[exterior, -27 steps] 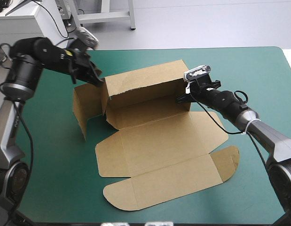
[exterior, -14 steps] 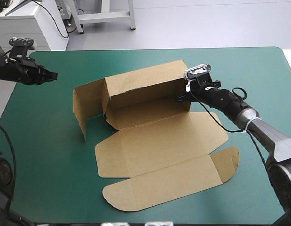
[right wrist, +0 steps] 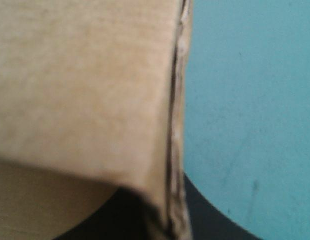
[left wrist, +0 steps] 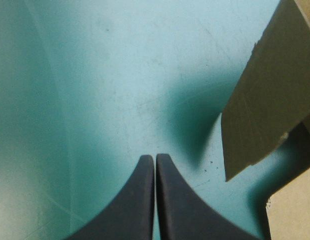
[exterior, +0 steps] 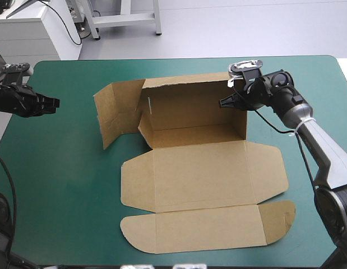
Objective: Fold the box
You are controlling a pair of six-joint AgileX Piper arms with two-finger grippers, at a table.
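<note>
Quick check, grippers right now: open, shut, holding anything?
Left gripper: shut, empty, clear of the box.
Right gripper: shut on the box, at its raised wall.

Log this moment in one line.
box: far wall raised, near flaps flat | right gripper: shut on box | left gripper: shut, off box

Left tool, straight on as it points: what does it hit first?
Probably the teal-green cover, beside the box's raised end flap; depth unclear.
</note>
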